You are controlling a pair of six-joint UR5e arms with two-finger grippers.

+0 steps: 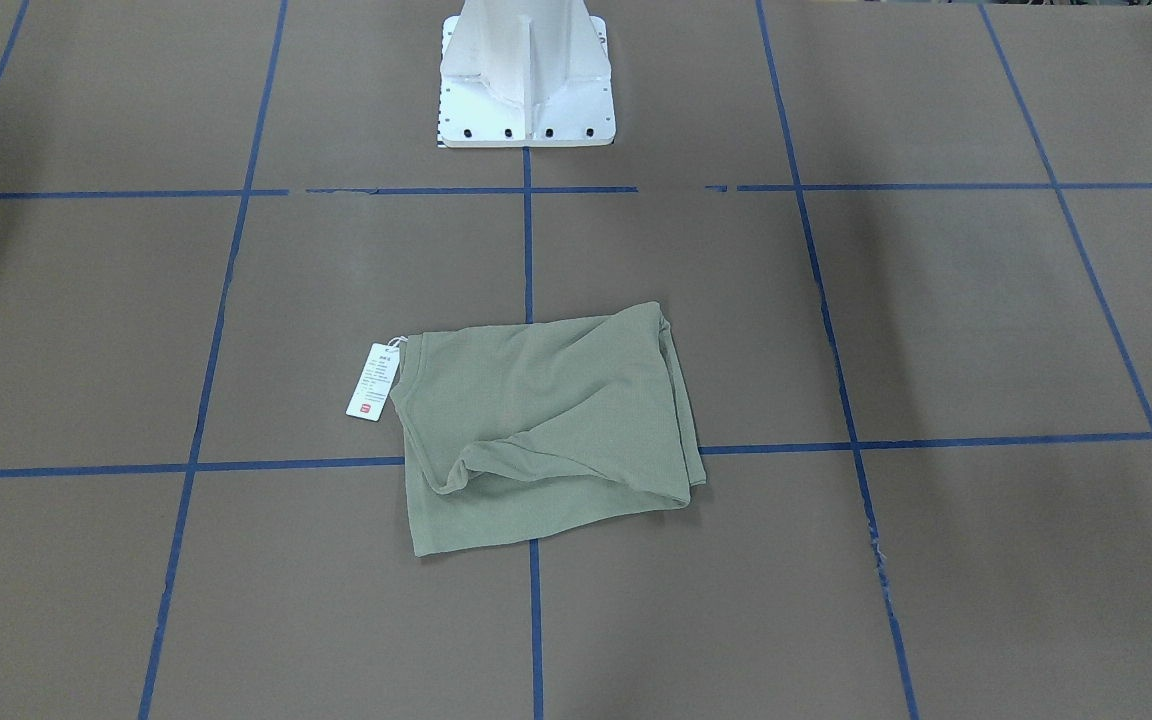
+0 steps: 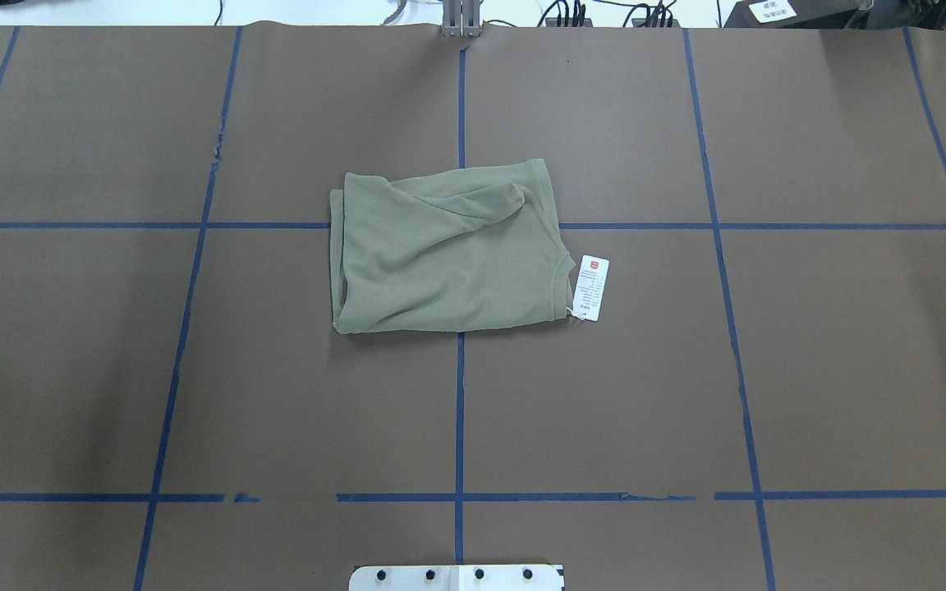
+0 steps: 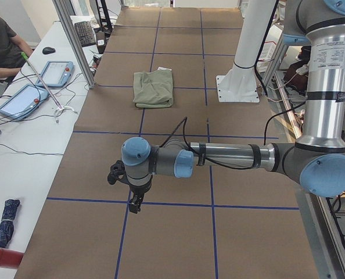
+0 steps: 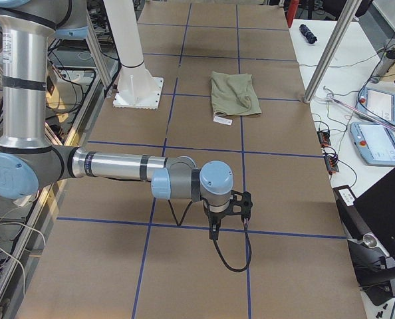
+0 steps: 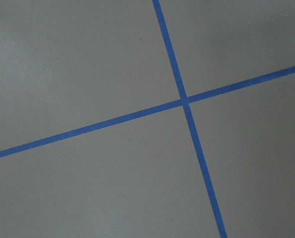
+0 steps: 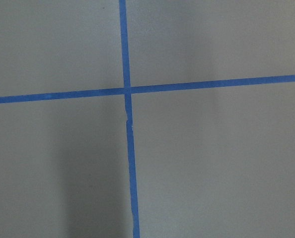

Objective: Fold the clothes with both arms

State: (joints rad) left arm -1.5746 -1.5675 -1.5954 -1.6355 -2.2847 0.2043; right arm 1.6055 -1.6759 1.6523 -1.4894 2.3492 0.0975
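Note:
The sage-green shirt [image 2: 444, 250] lies folded into a rough rectangle at the table's middle, its white hang tag [image 2: 590, 287] beside it. It also shows in the front-facing view [image 1: 546, 420], the left view [image 3: 154, 88] and the right view [image 4: 234, 94]. My left gripper [image 3: 135, 204] hangs over the table's left end, far from the shirt. My right gripper [image 4: 214, 229] hangs over the right end, also far from it. Both show only in the side views, so I cannot tell if they are open or shut. The wrist views show only brown paper and blue tape.
The white pedestal base [image 1: 526, 80] stands at the robot's side of the table. Blue tape lines [image 2: 460, 410] grid the brown table cover. A seated person [image 3: 1, 49], tablets [image 3: 21, 99] and cables are on the white side table across from the robot.

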